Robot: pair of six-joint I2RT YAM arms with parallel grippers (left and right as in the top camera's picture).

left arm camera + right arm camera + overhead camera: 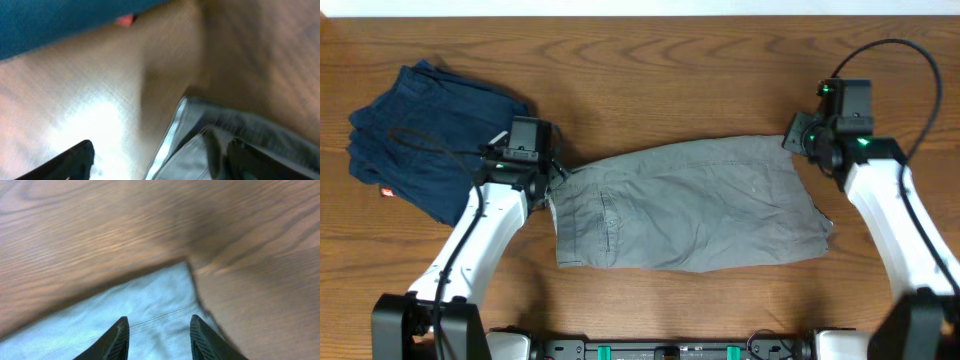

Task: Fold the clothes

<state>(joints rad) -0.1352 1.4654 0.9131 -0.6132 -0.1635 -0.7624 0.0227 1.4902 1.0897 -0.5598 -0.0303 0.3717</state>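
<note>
The gray shorts (690, 205) lie flat across the table's middle, waistband to the left, leg hems to the right. My left gripper (558, 172) is at the waistband's far left corner. In the left wrist view its fingers (155, 160) are spread wide, one above bare wood, the other above the waistband corner (225, 135). My right gripper (798, 140) is open over the far right hem corner. In the right wrist view the two dark fingers (157, 330) straddle the hem (160, 305) without closing on it.
A dark navy folded garment (430, 135) with a small red tag (387, 192) lies at the far left, just behind the left arm; it also shows in the left wrist view (60, 20). Bare wood surrounds the shorts.
</note>
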